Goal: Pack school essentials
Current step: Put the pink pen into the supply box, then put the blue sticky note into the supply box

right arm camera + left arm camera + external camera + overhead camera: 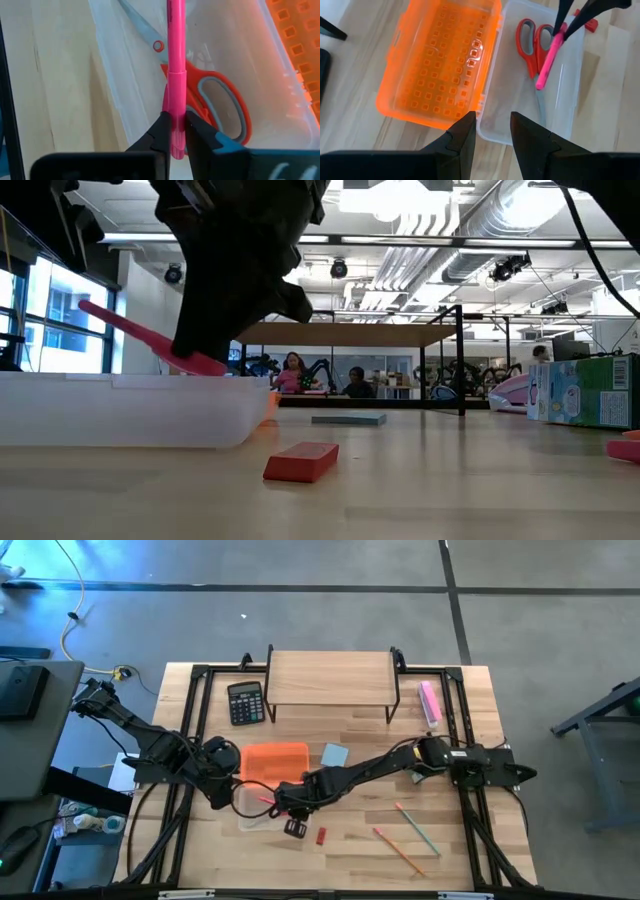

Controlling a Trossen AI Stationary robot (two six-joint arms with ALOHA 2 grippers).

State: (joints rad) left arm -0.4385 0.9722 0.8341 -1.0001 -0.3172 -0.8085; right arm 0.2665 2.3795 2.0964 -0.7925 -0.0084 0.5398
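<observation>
A clear plastic box point(560, 95) lies open on the table, its orange lid point(442, 60) folded out flat beside it. Red-handled scissors point(532, 42) lie inside. My right gripper point(175, 132) is over the box, shut on a pink pen point(176, 45). My left gripper point(492, 137) is open above the box's near wall by the hinge; I cannot tell whether it touches. On the table lie a red piece point(321, 836), a light-blue notepad point(334, 755), pencils point(415, 828) and a yellow-green crayon box point(413, 778). My right gripper pinches the pink pen between its two fingers near one end point(176, 117), a short stub showing behind the fingers. The fingers lie across the pen, which sticks out forward along the box. In the low view the pen point(140, 335) slants above the box's rim.
A black calculator point(245, 702) and a wooden riser point(330, 680) stand at the far side, with a flat pink bar point(430, 702) to the riser's right. Bare tabletop lies near the front edge, around the red piece point(301, 462).
</observation>
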